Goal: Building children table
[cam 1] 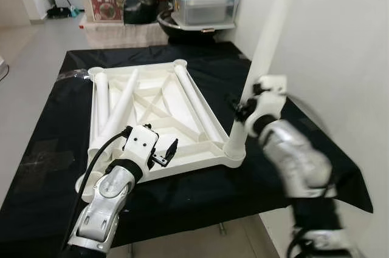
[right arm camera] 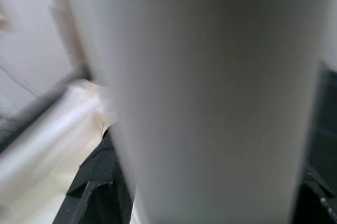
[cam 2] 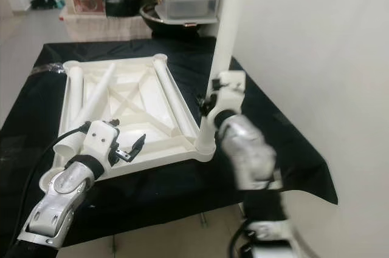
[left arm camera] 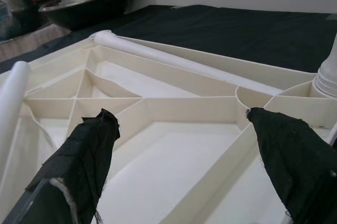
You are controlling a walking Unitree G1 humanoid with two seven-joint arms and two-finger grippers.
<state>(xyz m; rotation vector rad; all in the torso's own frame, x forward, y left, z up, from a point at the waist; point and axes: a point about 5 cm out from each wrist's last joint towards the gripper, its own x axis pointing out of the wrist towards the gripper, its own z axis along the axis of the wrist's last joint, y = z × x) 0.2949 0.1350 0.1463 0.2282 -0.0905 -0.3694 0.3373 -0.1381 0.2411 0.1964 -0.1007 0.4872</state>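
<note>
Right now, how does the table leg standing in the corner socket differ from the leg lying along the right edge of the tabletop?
The standing leg is upright, its base seated in the near right corner socket; the lying leg rests flat inside the upturned tabletop, fitted to nothing. The right gripper is at the standing leg's lower part; nothing touches the lying leg. Both are plain white tubes.

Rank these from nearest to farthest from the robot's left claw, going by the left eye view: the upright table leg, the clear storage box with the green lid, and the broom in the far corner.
From the left gripper:
1. Upright table leg, in the tabletop's near right corner socket, held by the right gripper.
2. Clear storage box, beyond the table, toward the right.
3. Broom, far back on the left floor.
</note>
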